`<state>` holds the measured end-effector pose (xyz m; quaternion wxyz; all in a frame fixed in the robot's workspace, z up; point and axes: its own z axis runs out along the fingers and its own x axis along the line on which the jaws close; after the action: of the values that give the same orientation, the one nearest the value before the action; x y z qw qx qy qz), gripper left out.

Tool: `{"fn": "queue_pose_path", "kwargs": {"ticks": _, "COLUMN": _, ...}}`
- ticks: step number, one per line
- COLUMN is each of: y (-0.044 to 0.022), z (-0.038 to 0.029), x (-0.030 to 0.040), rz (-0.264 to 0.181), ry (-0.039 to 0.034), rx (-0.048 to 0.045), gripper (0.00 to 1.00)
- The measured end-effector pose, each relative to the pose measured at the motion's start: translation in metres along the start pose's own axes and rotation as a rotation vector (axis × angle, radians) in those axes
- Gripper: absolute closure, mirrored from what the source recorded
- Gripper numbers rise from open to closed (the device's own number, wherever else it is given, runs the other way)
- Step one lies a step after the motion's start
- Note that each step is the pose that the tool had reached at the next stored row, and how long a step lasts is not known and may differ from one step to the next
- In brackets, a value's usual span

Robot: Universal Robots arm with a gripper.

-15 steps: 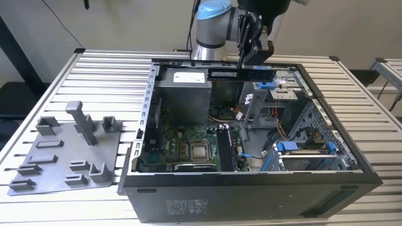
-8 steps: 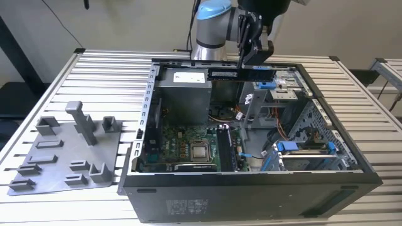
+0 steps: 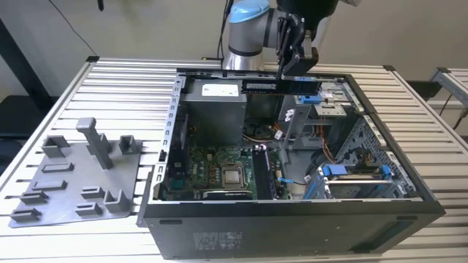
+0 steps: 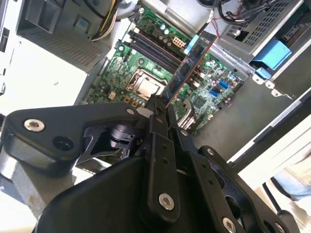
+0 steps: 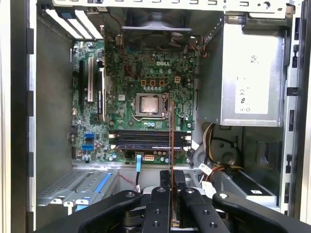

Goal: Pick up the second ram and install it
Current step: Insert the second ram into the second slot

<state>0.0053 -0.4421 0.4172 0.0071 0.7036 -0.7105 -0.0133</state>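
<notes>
My gripper [image 3: 296, 72] hangs above the open computer case [image 3: 292, 211], near its back edge, shut on the second ram [image 3: 281, 86]. In the exterior view the stick lies level under the fingers, well above the motherboard [image 3: 212, 164]. The second wrist view shows the ram [image 4: 190, 65] as a blue board with dark chips sticking out from the gripper [image 4: 159, 110]. In the first wrist view the ram [image 5: 172, 141] shows edge-on as a thin line running out from the gripper [image 5: 171, 178], crossing over the dark memory slots [image 5: 146, 139] beside the processor [image 5: 147, 104].
A grey power supply [image 3: 212, 109] fills the case's back corner on the exterior view's left. A drive cage with blue clips [image 3: 351, 172] sits at the front on the exterior view's right. A grey fixture tray [image 3: 80, 181] lies on the slatted table [image 3: 124, 82] beside the case.
</notes>
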Motion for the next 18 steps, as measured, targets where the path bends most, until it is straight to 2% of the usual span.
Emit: {"fn": "queue_pose_path", "kwargs": {"ticks": 18, "y": -0.0001, "z": 0.0002, "x": 0.0, "rz": 0.2, "ry": -0.0058, "rx": 0.0017, "gripper": 0.86}}
